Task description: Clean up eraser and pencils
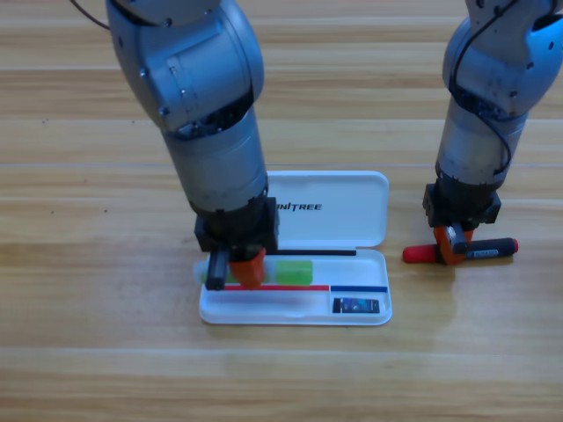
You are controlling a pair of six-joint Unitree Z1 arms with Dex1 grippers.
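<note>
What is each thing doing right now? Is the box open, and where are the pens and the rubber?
White case: open, lid back, flat on the wooden table.
Eraser: lying in the case's front compartment.
Green pencil: held above the case, in the left gripper.
Red-and-black pencil: lying on the table beside the case, right gripper down on its middle.

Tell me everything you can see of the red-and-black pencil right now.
The red-and-black pencil is a thick marker-like stick with a red end on the left and a black barrel on the right. It lies nearly level on the wooden table, right of the white case. The right gripper is down over its middle; orange jaws straddle it.
</note>
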